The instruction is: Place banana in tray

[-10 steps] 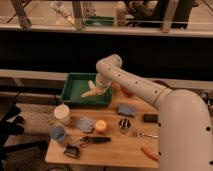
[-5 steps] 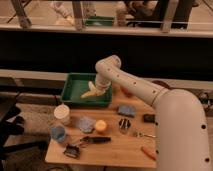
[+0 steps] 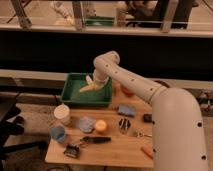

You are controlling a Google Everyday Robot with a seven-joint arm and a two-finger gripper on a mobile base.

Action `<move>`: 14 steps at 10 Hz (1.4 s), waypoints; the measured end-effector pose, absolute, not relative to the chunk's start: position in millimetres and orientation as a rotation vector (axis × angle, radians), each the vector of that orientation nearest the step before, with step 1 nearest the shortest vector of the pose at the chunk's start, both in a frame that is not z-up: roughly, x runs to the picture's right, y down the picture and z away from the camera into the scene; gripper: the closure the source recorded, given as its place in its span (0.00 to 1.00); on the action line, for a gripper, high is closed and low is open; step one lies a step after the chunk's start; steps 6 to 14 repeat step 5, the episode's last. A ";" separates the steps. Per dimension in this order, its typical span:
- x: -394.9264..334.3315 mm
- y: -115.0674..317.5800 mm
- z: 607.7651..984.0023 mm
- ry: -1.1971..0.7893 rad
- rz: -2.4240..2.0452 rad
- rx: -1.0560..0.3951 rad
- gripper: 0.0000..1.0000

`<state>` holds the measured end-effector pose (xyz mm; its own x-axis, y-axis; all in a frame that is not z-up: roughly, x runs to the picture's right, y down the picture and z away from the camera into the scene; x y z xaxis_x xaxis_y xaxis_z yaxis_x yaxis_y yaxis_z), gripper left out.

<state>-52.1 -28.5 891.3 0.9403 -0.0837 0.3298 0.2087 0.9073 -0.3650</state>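
Observation:
The green tray (image 3: 73, 96) stands at the table's back left. The pale yellow banana (image 3: 89, 88) is over the tray's inside, tilted, with one end up at my gripper (image 3: 97, 81). The gripper hangs over the tray's right half at the end of the white arm (image 3: 135, 82), which reaches in from the right. It is shut on the banana's upper end. Whether the banana's lower end touches the tray floor cannot be told.
On the wooden table (image 3: 115, 150) are a white cup (image 3: 62, 114), a blue cup (image 3: 57, 132), a grey-blue cloth (image 3: 86, 123), a round yellow-orange object (image 3: 101, 126), a blue sponge (image 3: 126, 110), a metal can (image 3: 124, 124), a black brush (image 3: 74, 149) and a red bowl (image 3: 127, 91).
The gripper and the banana have shifted slightly to the left and up over the tray. Nothing else on the table has moved.

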 end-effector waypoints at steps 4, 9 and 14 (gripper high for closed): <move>-57.3 -34.3 896.6 -0.321 -0.149 -0.393 1.00; -58.0 -35.0 896.1 -0.326 -0.143 -0.391 1.00; -58.0 -35.0 896.1 -0.326 -0.143 -0.391 1.00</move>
